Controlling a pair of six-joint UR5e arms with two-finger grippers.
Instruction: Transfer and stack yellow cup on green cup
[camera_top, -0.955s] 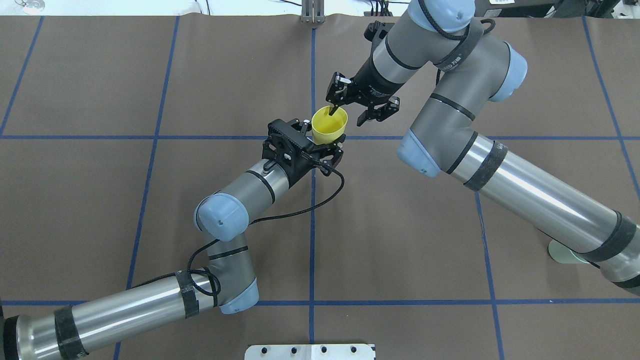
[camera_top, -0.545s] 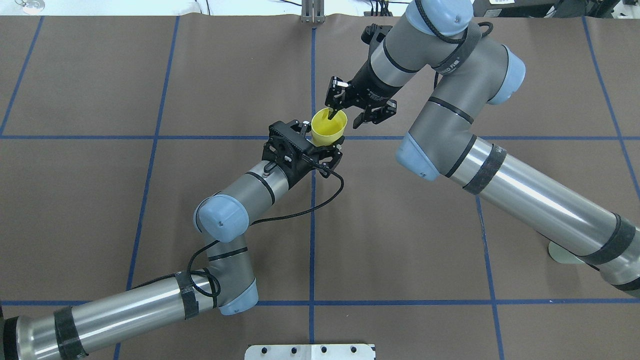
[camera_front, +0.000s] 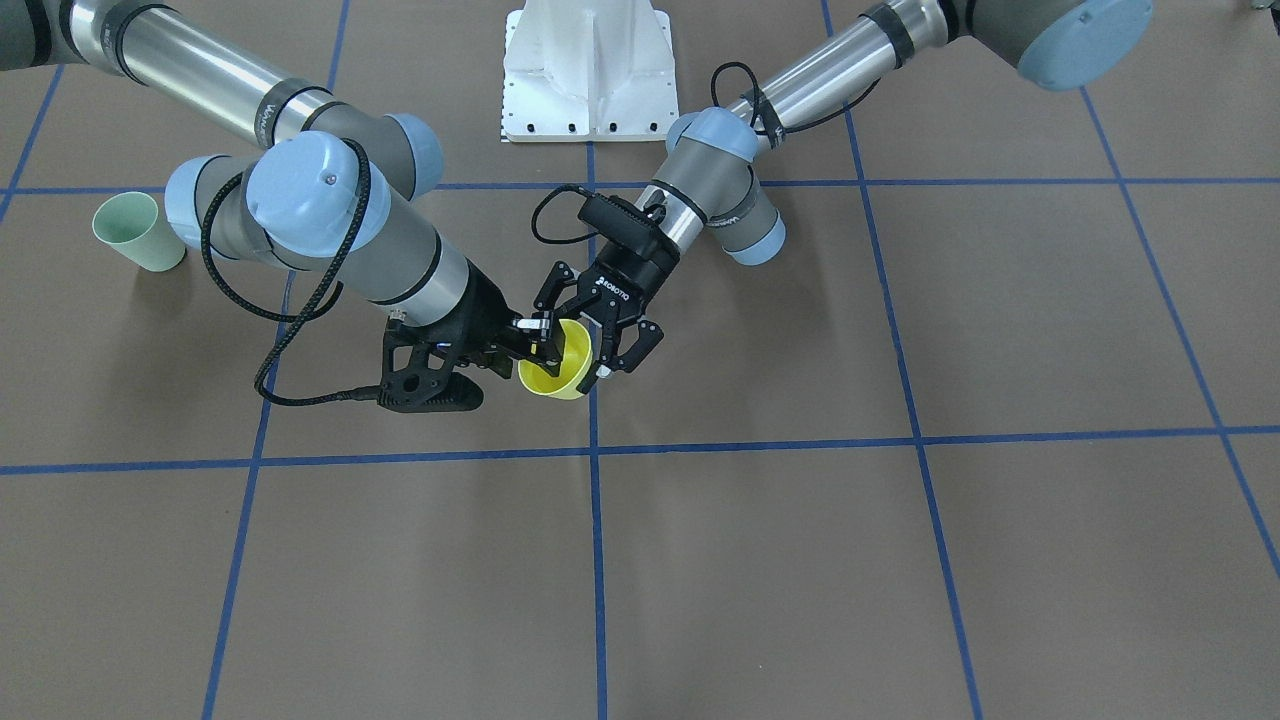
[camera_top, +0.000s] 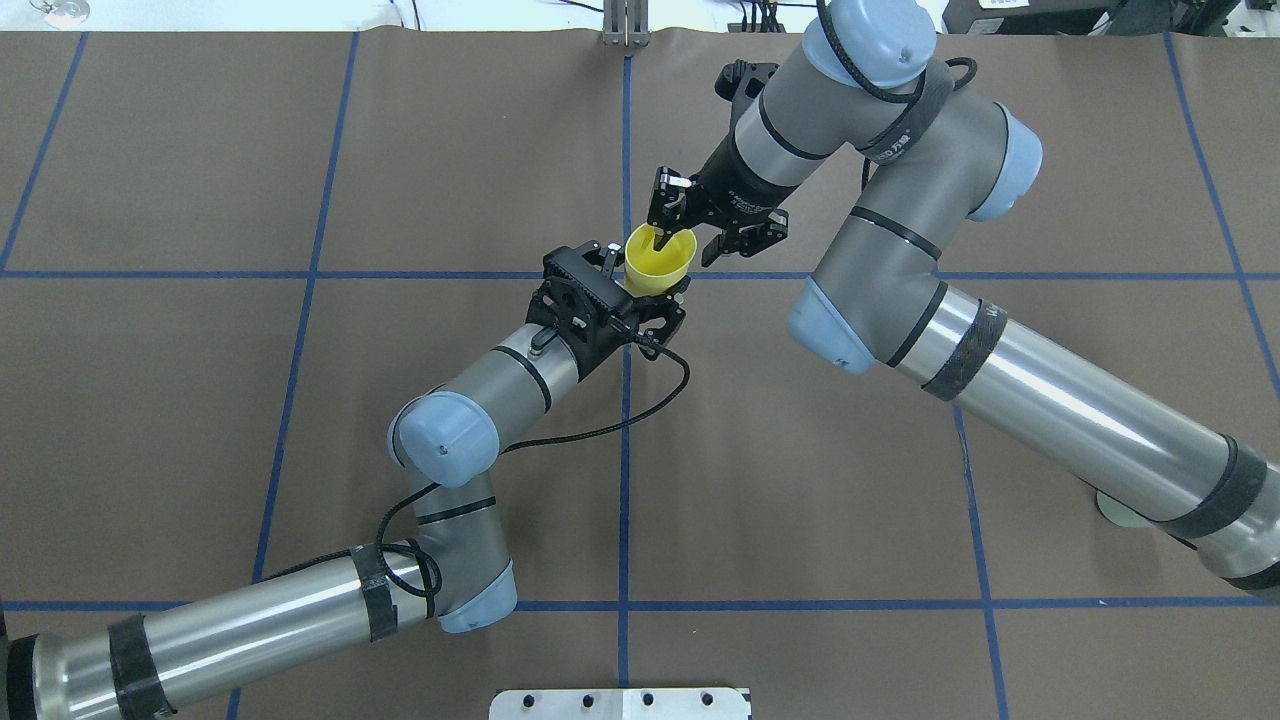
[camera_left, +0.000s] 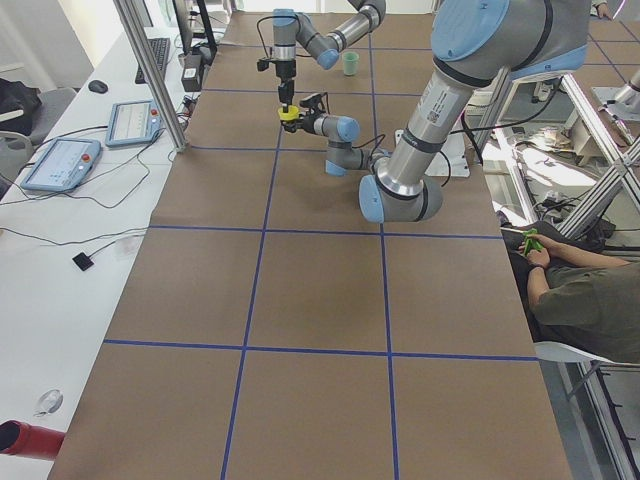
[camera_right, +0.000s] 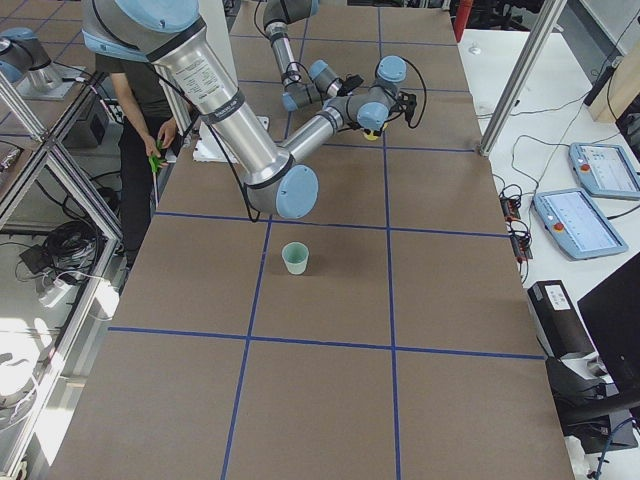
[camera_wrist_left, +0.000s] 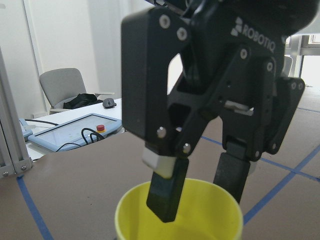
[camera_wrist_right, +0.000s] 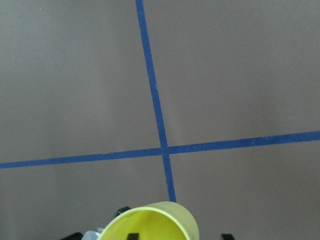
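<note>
The yellow cup (camera_top: 660, 262) is held upright above the table's middle, clamped around its lower body by my left gripper (camera_top: 648, 287). My right gripper (camera_top: 686, 244) comes down from above and straddles the cup's rim. In the left wrist view one finger (camera_wrist_left: 167, 197) is inside the cup (camera_wrist_left: 200, 212) and the other is outside the wall. The jaws stand apart, not pressed on the wall. The green cup (camera_front: 138, 232) stands upright, far off on the robot's right side. In the overhead view it is mostly hidden under the right arm (camera_top: 1118, 506).
Brown table mat with blue tape grid lines (camera_top: 625, 450). The white robot base plate (camera_front: 588, 70) is at the robot's side. The right arm's forearm (camera_top: 1050, 410) spans the space between the yellow cup and the green cup.
My right gripper has moved down and left onto the cup's rim, one finger sinking deeper inside, the jaws narrower. The left gripper and cup have hardly moved.
</note>
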